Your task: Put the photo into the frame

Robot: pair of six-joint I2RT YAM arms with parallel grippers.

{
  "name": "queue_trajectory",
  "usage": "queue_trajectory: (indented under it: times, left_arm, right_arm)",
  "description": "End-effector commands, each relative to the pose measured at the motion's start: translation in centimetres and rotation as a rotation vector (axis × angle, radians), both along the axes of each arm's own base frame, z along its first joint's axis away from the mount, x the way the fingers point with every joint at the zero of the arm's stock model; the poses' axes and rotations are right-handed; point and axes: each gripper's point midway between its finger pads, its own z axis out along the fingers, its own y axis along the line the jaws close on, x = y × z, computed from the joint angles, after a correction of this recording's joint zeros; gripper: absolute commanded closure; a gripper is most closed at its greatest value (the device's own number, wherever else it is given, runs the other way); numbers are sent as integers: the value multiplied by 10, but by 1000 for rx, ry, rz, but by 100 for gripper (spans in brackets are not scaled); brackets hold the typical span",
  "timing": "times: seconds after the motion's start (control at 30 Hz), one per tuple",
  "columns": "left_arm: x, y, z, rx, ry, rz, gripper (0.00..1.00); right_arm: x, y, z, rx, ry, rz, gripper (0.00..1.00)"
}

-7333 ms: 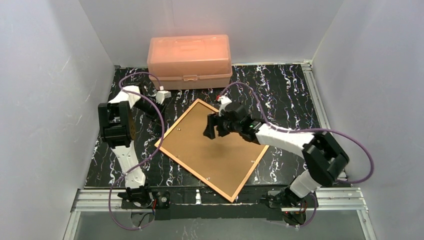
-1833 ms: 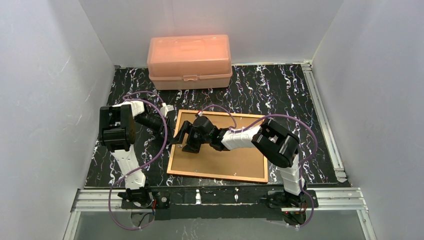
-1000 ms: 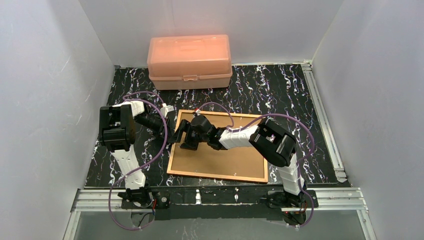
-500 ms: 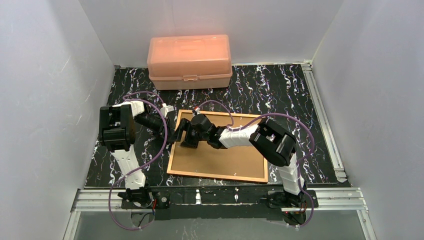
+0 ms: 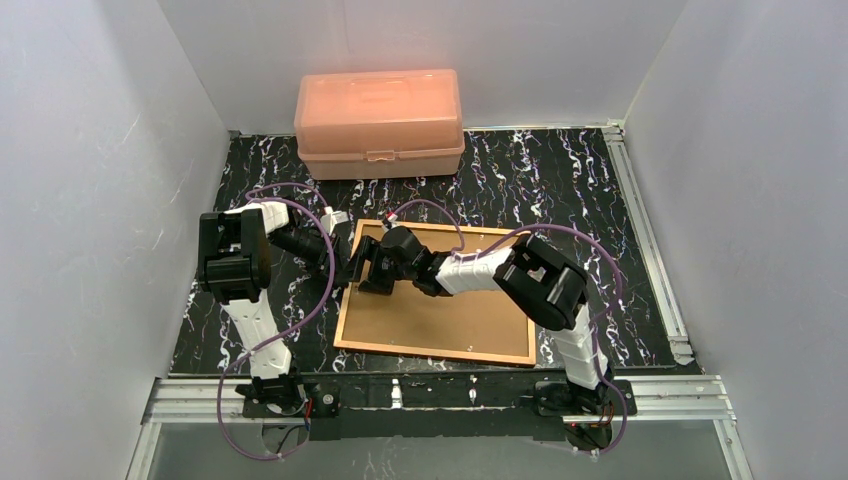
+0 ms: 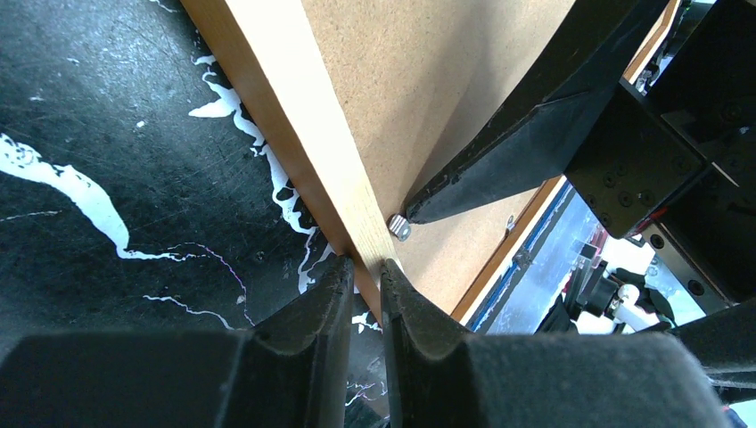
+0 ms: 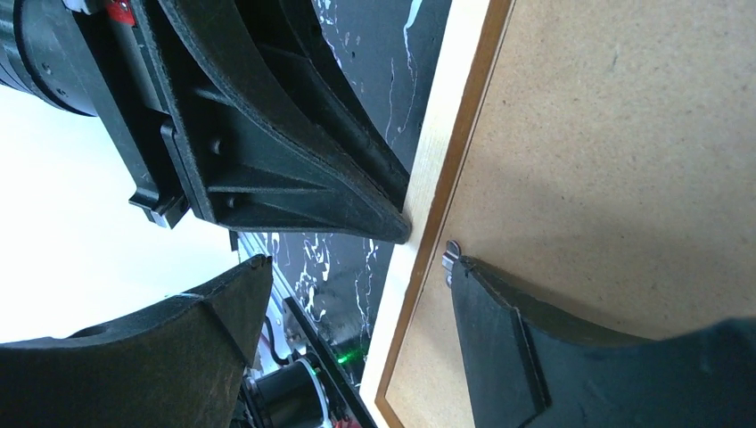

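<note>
Evidently left gripper (image 6: 365, 267) is clamping frame (image 6: 299, 143) border, steadying it face-down; right gripper (image 7: 357, 267), jaws apart, is working metal tab (image 7: 450, 257), probably securing backing board (image 7: 606, 134).

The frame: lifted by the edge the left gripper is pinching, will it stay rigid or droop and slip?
Probably stiff: the frame is a wooden border around a flat backing board, with no sag visible. Likely light, since the border is thin. Pinched by the left gripper at one edge only, it may pivot or slip on smooth wood.
</note>
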Motion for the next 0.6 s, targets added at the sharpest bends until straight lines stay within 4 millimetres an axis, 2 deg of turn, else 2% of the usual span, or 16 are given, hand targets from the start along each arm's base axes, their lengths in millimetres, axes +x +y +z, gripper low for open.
queue_trajectory:
  times: [0.0, 0.57]
  left_arm:
    - [-3, 4, 0, 29, -29, -37, 85]
    - [-2, 3, 1, 21, -31, -34, 86]
  right_arm:
    - [3, 16, 13, 63, -11, 21, 20]
    - [-4, 28, 14, 113, 4, 84, 22]
